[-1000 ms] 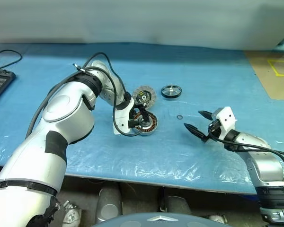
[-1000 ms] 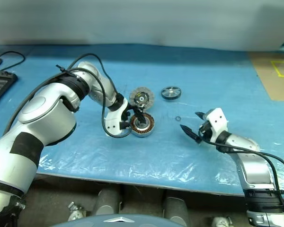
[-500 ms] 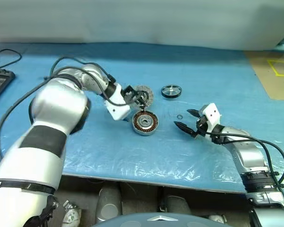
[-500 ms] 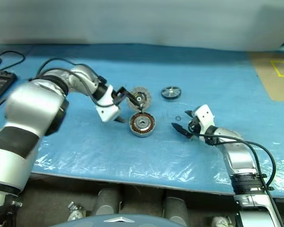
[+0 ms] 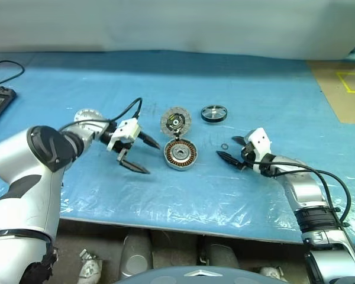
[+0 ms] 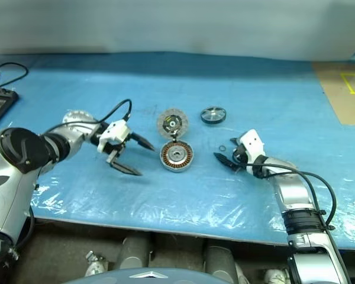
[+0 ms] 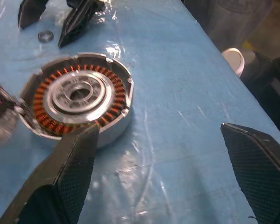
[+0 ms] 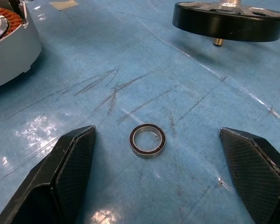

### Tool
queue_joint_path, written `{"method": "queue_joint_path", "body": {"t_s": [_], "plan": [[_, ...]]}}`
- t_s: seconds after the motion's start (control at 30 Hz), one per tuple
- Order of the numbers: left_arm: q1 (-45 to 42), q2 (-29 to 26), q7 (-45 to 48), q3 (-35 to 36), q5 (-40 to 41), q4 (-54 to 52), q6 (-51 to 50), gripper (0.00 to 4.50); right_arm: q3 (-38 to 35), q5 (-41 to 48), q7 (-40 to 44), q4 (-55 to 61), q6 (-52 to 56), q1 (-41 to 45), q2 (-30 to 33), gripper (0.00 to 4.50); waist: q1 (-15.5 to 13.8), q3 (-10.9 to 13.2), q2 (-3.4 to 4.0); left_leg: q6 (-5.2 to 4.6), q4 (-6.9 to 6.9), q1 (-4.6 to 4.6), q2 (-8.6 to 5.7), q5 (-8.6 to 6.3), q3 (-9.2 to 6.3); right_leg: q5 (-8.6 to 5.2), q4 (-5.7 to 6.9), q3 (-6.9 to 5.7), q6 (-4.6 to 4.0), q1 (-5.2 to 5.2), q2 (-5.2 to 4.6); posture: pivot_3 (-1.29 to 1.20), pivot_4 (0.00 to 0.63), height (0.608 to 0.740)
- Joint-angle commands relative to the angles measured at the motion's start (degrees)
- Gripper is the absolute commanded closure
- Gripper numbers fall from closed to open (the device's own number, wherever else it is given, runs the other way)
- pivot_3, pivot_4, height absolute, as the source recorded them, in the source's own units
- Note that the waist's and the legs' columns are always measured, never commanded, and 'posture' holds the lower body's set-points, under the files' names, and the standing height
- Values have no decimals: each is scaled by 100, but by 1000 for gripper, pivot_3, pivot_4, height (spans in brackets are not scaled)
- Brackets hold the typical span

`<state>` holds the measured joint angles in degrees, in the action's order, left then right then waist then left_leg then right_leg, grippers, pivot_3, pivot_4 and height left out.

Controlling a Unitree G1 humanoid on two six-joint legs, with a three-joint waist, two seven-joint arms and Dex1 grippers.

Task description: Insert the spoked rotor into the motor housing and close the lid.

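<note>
The left end effector [image 5: 141, 155] has drawn back from the motor housing [image 5: 180, 154] and now hangs beside it, fingers spread and empty. The right end effector [image 5: 232, 149], also spread, points at one thin ring [image 8: 147, 140]. On the blue plastic-covered bench [image 5: 272, 94] lie one copper-wound housing with its ribbed lid [image 5: 176, 121] tilted open, and one black-rimmed spoked rotor [image 5: 214, 113] behind.

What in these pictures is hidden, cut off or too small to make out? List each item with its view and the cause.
- The motor housing: cut off by the right wrist view's edge.
- The lid: blurred and cut by the left wrist view's edge, its ribbed face unreadable.
- The spoked rotor: seen edge-on in the right wrist view, so its spokes are hidden.
- The thin ring: too small in the head views for detail.
</note>
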<state>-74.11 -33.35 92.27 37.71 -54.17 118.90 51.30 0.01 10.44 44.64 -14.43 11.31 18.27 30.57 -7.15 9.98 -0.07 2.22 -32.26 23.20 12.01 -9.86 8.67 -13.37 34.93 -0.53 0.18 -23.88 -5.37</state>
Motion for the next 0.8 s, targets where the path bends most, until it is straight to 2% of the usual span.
{"method": "queue_joint_path", "body": {"t_s": [0.03, 0.27, 0.57, 0.63, 0.7, 0.8], "plan": [[414, 16, -10, 182, 669, 110, 97, 98, 37, -65, -22, -32, 73, -13, -4, 651, -3, 0, 0, -1, -4, 1, 1, -1, 0, -6, 4, 0, -11, 0, 0, 0, 150, 740], [794, 269, -352, 172, 1473, 110, 68, 98, 85, -72, 70, 78, 214, -189, 21, 3019, -28, 0, 0, -5, -26, -3, 9, -7, -3, -13, 35, 7, -23, 4, -2, 0, 150, 740], [1065, 455, -649, -19, 1841, 110, 598, 98, 21, -20, 41, 125, 337, -234, 23, 3019, -20, 0, -1, -6, -31, -9, 10, -5, -3, -13, 40, 29, -24, 10, -1, 0, 150, 740], [1153, 472, -720, -54, 1874, 110, 818, 98, -39, 39, 24, 186, 373, -242, 15, 3351, -20, 0, -1, -5, -31, -10, 8, -6, -3, -13, 39, 31, -24, 12, -2, 0, 150, 740], [1218, 490, -693, -78, 1925, 110, 863, 98, -67, 43, 22, 278, 400, -251, 54, 3882, -19, 0, -1, -5, -31, -10, 8, -6, -2, -13, 39, 34, -24, 11, -2, 0, 150, 740], [1242, 566, -671, -20, 2066, 110, 839, 98, -115, 90, 83, 602, 462, -273, 165, 3906, -35, 0, -1, -4, -31, -8, 9, -5, -3, -13, 39, 33, -23, 11, -1, 0, 150, 740]]}}
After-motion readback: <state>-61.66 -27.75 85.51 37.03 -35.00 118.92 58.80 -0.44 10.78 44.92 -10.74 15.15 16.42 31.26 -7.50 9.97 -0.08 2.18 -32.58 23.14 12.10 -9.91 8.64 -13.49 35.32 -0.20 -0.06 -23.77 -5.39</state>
